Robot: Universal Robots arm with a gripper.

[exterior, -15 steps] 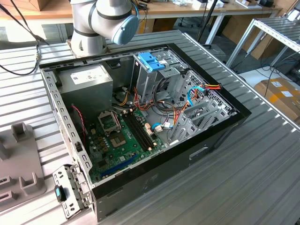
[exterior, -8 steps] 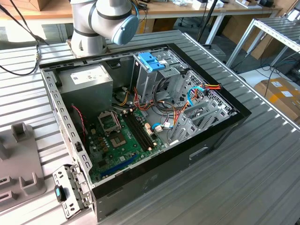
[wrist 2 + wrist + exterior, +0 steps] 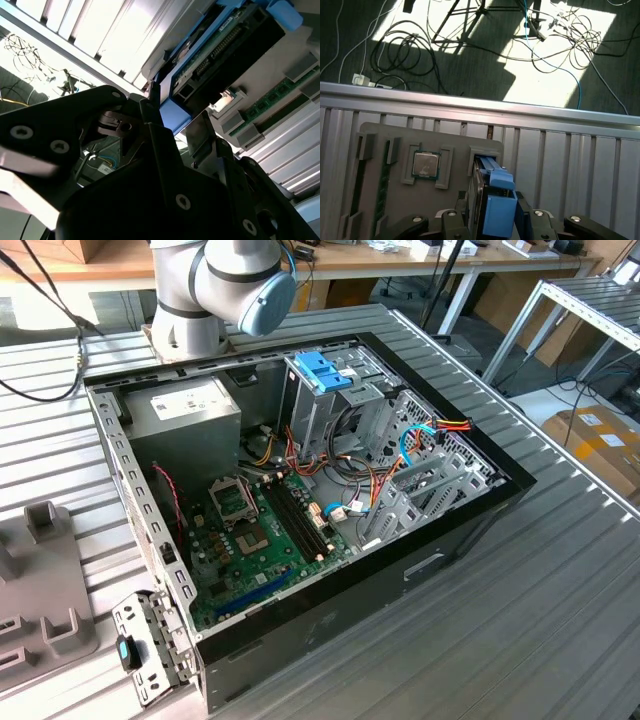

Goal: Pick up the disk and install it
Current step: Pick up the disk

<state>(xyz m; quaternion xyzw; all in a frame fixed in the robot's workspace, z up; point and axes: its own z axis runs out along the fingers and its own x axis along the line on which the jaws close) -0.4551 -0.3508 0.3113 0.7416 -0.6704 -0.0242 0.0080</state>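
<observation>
The disk [image 3: 490,192] stands on edge at a slot of a grey tray [image 3: 395,205], one blue rail facing the camera. The end effector [image 3: 495,209] straddles it, its jaws seemingly pinching the two flat faces. Just beside the slot a chip [image 3: 426,165] sits in its own recess, and a memory stick [image 3: 383,182] lies in a slot farther along. The tray rests on the ribbed desk [image 3: 570,165] near its edge, with cables [image 3: 560,30] on the floor beyond. In the exterior view the open case [image 3: 420,565] holds a board [image 3: 250,530], a power supply [image 3: 190,412] and a blue-handled cage [image 3: 322,375].
</observation>
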